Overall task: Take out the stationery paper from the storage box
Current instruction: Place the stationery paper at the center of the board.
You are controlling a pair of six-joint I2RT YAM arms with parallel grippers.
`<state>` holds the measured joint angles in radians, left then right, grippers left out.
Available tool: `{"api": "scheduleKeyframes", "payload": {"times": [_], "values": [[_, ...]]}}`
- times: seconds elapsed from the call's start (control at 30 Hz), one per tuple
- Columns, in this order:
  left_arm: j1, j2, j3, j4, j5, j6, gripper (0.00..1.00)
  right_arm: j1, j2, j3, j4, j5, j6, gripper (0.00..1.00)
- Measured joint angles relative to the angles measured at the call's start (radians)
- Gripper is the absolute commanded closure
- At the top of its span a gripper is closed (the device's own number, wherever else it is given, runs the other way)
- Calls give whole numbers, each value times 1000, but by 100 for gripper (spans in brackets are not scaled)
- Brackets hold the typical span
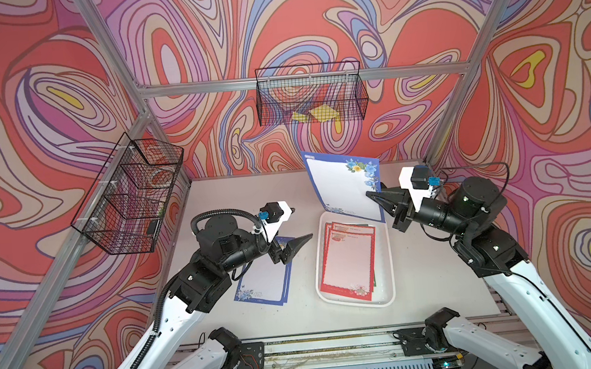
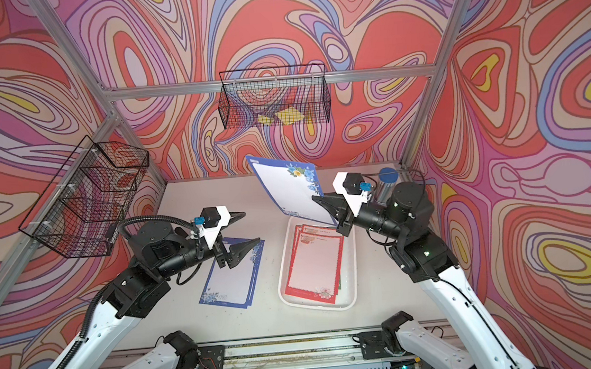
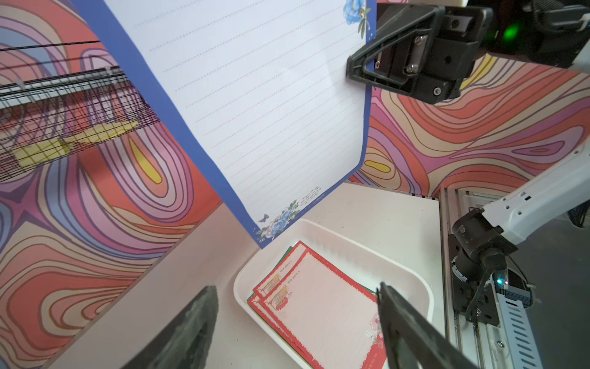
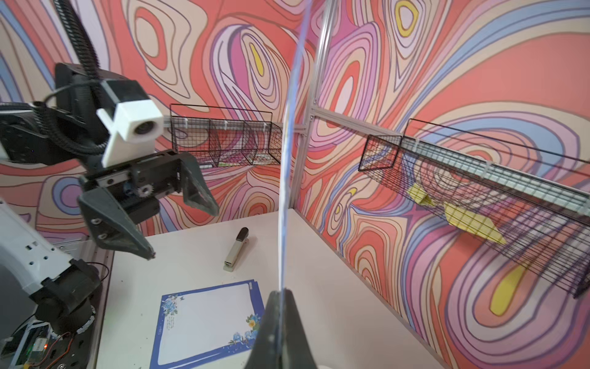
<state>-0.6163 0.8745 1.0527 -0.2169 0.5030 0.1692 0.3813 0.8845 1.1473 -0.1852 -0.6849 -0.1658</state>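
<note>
Both top views overhead, whole table, wrist views close

Walls: we see red, pink and blue swirls.
Back basket: black wire, hung up high.
Yellow papers: we see them inside the back basket.
Side basket: black wire, split into parts.
Stapler: we see it lying flat on the table.
</note>
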Motion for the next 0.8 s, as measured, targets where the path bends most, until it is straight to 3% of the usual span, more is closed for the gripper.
{"api": "scheduleKeyframes", "payload": {"times": [0.5,0.67,0.77,0.8], "values": [[0,-101,-57,152,81,-47,30,0,-40,-59,375,-249,241,100],[0,-94,-56,159,127,-66,51,0,-18,-59,427,-291,293,100],[0,-84,-52,159,174,-78,76,0,4,-59,450,-306,322,100],[0,-81,-50,161,189,-84,79,0,11,-60,457,-310,330,100]]}}
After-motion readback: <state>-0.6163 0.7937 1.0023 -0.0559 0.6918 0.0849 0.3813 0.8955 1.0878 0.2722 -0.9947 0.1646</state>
